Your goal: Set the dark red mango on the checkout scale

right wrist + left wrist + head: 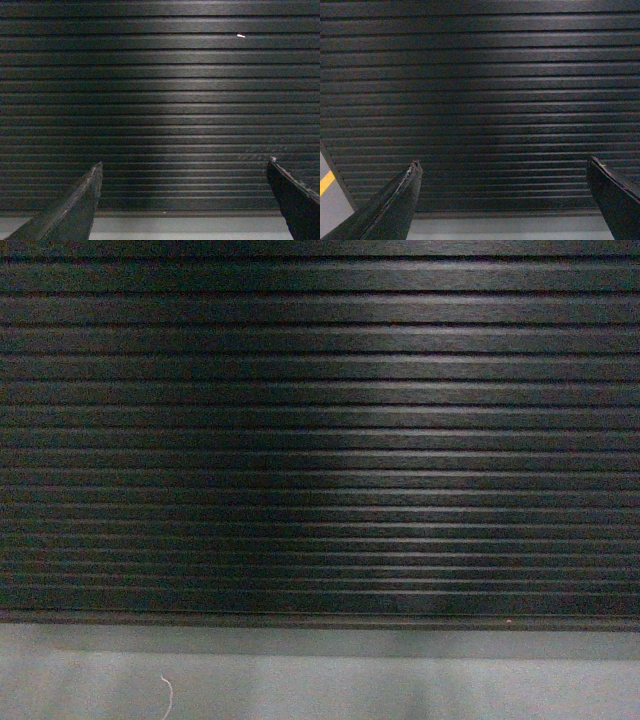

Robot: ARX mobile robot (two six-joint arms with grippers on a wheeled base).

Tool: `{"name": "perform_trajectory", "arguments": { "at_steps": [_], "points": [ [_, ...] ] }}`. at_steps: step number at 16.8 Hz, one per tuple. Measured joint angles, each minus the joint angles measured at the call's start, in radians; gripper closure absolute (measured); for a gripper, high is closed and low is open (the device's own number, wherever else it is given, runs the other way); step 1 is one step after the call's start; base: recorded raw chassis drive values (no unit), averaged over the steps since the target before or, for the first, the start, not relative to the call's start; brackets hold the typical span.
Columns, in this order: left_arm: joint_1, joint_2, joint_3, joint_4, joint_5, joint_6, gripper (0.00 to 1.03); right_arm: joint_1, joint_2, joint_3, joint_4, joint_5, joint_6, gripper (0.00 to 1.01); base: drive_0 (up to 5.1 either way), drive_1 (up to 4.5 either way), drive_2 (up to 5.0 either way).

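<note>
The head view is filled almost fully by the ribbed front of the checkout (320,440), a dark black wall of horizontal slats. A soft patch of light falls on the slats a little right of the middle. Below the slats runs a strip of grey floor (400,685), and a thin white thread (167,695) lies on it near the lower left. The flat top of the checkout is out of sight in every view, so the tabletop itself cannot be seen.

The left gripper (502,167) faces the same slatted front. Its two dark fingers (395,205) rise from the lower corners of the left wrist view, so the jaws are spread wide with nothing between them. At the far left edge of this view there is a piece of grey floor with a yellow line (326,182).

The right gripper (182,167) is in the same pose: jaws spread wide, holding nothing, pointed at the slats. A small white mark (241,35) sits on one slat near the upper right.

The dark red mango and the scale do not appear in any view, so I cannot tell where they are.
</note>
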Motion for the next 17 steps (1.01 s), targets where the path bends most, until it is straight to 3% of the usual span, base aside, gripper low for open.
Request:
{"name": "perform_trajectory", "arguments": {
  "at_steps": [17],
  "points": [
    [0.0,0.0,0.0,0.0,0.0,0.0,0.05,0.0,0.0,0.0,0.0,0.0,0.0,0.03,0.0,0.08,-0.1]
  ]
}}
